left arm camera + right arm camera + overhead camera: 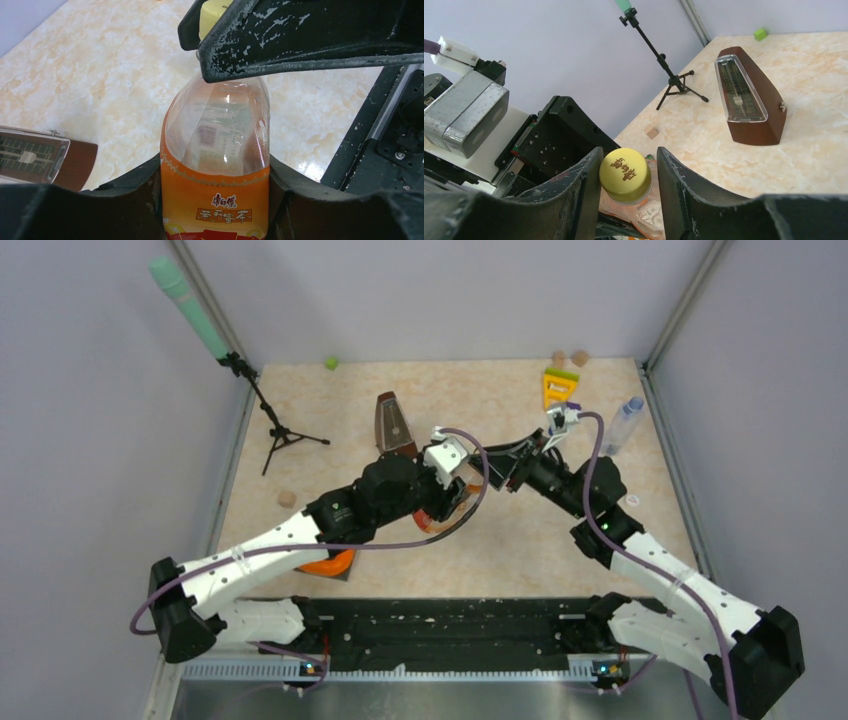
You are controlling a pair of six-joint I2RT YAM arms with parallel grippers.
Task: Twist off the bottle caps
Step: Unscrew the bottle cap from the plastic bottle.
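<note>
The squat orange-tinted bottle (pixel 215 165) is held tilted between the fingers of my left gripper (pixel 215 200), which is shut on its labelled body. Its yellow cap (pixel 625 175) sits on the neck, between the fingers of my right gripper (pixel 629 152). The left finger touches the cap and a small gap shows at the right finger, so this gripper is open. Both grippers meet at the table's middle, left (pixel 455 495) and right (pixel 490 468). A slim clear bottle (pixel 622 425) with a blue cap (pixel 636 402) stands at the far right. A small white round piece (pixel 632 500) lies near the right arm.
A brown metronome (pixel 393 425) stands just behind the grippers. A microphone on a tripod (pixel 270 425) stands at the left. A green cube (pixel 331 363), tan wooden discs (pixel 570 358) and a yellow triangular piece (pixel 558 388) sit at the back. An orange object (pixel 330 562) lies under the left arm.
</note>
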